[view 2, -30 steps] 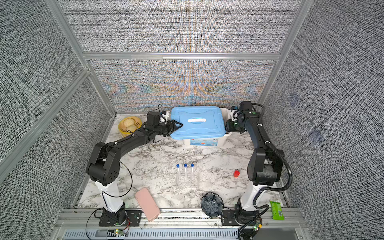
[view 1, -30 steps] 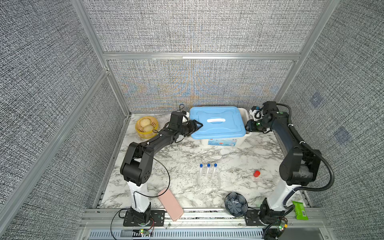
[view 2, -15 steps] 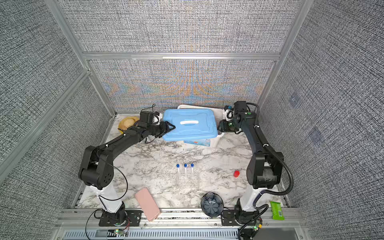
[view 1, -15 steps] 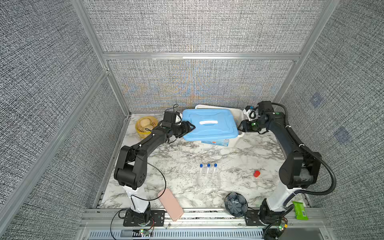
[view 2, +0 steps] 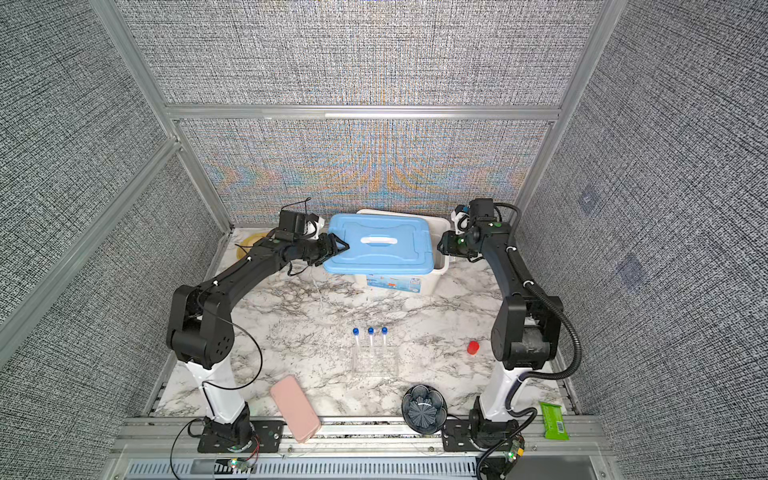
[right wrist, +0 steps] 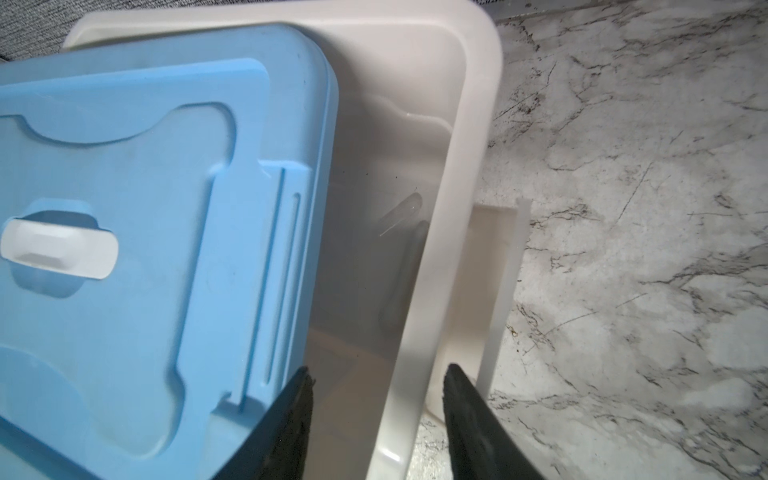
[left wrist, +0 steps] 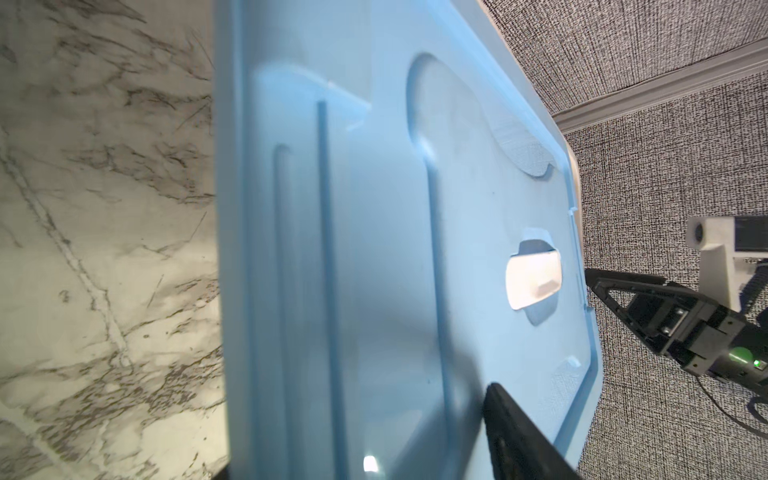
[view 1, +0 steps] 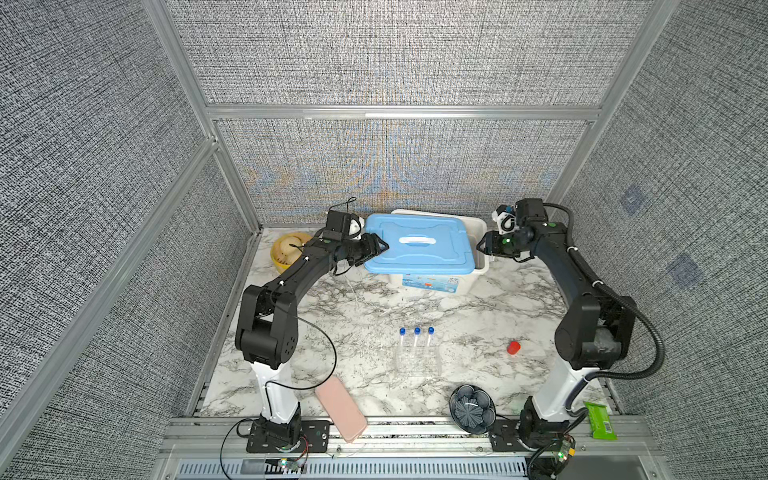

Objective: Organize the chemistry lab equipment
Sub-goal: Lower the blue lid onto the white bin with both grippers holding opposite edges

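evidently the left gripper (view 1: 380, 248) clamps the blue lid (view 1: 419, 253), skewed toward 9 o'clock to uncover the white bin (view 1: 478, 226); right gripper (view 1: 482, 245) gapes empty at 3 o'clock; tubes (view 1: 416, 338) stand in their rack (view 1: 417, 362) at 6.

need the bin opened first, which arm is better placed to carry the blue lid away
Left. The left claw grips the blue lid by its edge, lid partly off the white bin. The right claw is open beside the rim, off the lid.
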You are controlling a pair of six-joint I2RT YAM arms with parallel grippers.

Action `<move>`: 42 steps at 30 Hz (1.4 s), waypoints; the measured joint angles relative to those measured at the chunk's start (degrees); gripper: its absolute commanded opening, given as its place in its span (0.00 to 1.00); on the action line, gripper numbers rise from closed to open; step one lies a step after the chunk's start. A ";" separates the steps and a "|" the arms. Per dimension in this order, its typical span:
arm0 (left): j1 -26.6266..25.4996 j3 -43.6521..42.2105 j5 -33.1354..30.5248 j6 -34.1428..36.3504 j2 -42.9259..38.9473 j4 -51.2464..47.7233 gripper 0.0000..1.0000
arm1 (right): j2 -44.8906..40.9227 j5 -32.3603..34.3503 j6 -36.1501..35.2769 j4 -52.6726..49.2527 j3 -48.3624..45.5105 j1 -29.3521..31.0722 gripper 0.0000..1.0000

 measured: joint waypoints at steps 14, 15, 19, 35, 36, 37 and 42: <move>-0.04 8.94 1.14 3.78 7.87 -3.32 0.66 | -2.25 -12.74 6.91 5.73 -4.09 -3.26 0.57; -0.04 9.11 1.07 3.80 8.02 -3.26 0.66 | -2.32 -13.55 7.32 6.08 -4.31 -3.32 0.58; -0.07 9.31 0.85 3.85 8.31 -2.49 0.66 | -2.51 -15.58 8.57 6.84 -5.33 -3.34 0.72; -2.47 14.97 -3.26 2.78 12.37 -1.31 0.66 | -4.68 -11.17 8.50 8.28 -9.51 -3.06 0.79; -2.58 14.82 -3.32 2.47 12.37 -1.07 0.66 | -4.35 -11.19 8.50 8.52 -9.51 -2.91 0.79; -2.64 14.34 -3.30 2.03 12.26 -0.37 0.66 | -4.04 -11.10 8.48 8.63 -9.51 -2.62 0.79; -2.71 13.81 -4.07 0.92 12.04 1.01 0.67 | -2.91 -9.90 7.76 9.29 -8.46 -1.81 0.71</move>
